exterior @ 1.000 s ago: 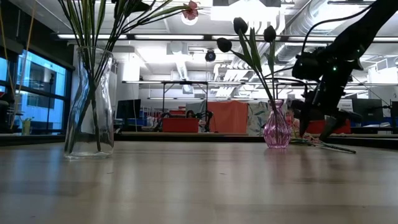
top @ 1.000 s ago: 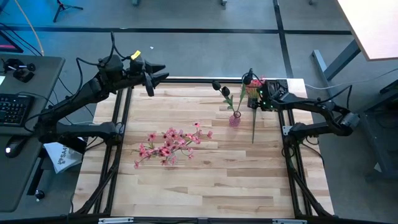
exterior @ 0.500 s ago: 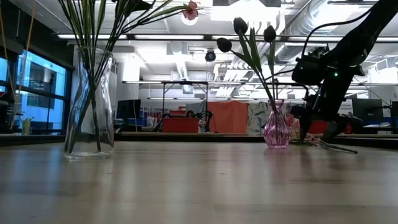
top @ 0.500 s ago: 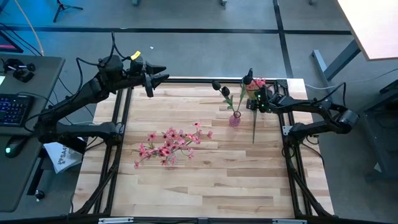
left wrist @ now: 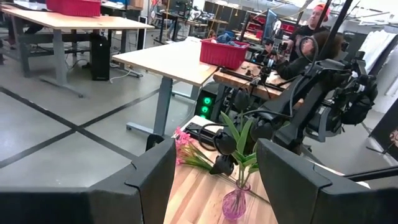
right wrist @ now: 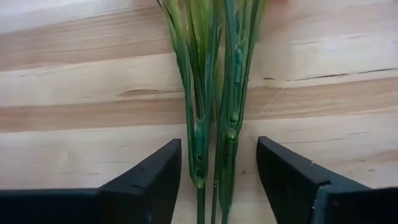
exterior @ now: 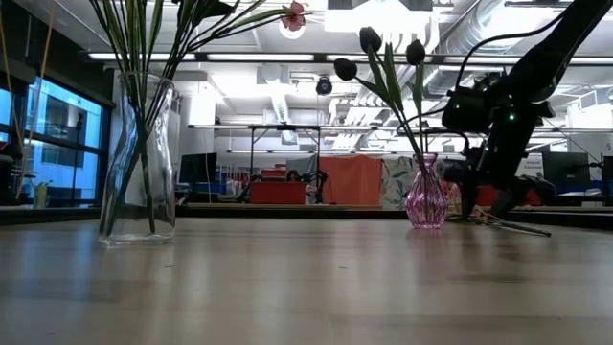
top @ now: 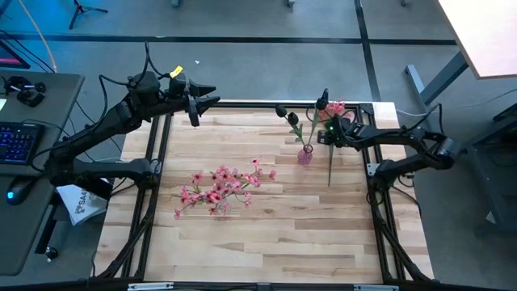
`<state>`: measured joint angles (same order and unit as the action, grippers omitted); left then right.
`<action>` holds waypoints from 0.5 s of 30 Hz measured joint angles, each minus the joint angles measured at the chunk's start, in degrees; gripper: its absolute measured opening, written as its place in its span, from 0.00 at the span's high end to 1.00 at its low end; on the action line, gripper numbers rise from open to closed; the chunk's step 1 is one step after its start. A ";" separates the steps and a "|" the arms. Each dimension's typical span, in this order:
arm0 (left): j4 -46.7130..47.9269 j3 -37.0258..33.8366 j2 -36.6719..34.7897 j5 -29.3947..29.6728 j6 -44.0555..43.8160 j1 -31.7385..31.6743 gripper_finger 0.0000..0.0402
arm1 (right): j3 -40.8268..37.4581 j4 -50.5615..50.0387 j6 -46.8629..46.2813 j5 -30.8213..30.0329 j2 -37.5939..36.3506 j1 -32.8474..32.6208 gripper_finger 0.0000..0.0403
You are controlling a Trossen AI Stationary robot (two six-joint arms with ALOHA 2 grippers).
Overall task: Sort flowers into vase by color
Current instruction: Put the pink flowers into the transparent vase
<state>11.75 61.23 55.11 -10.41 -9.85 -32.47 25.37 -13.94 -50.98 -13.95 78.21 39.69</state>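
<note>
- Flowers [top: 220,191] first: on the left-centre of the table [top: 266,242] I note a loose bunch of small pink blossoms on thin green stems, lying flat and untouched.
- My left gripper [top: 206,99] waits at the far-left edge, raised off the wood, fingers spread and empty.
- Pink vase [top: 304,155], right of centre toward the far side, stands upright holding dark buds with green leaves.
- Right of the vase, a second bunch of stems [right wrist: 211,93] lies on the wood, pink heads at the far edge.
- My right gripper [top: 327,136] is low over these stems, fingers straddling them but not clamped.
- Judgement: pickup step in hand; next I must pinch the stems, then lift.
</note>
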 joint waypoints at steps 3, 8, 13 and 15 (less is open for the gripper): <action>0.01 0.00 0.00 0.00 0.01 0.00 0.47 | 0.02 -0.11 0.46 -1.53 0.95 -1.11 0.55; 0.02 0.00 0.00 0.02 0.46 0.00 0.47 | -0.03 -0.49 1.51 -2.71 1.12 -1.83 0.66; 0.00 -0.02 -0.17 0.02 0.71 0.00 0.47 | -0.29 -1.53 1.87 -1.69 -0.23 -1.78 0.92; -0.32 -0.04 -0.67 0.02 1.35 0.00 0.47 | -0.43 -1.88 2.96 -0.16 -2.76 -1.78 0.97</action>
<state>11.43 61.19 54.45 -10.39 -8.49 -32.47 24.93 -15.81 -48.02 -14.11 75.44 37.91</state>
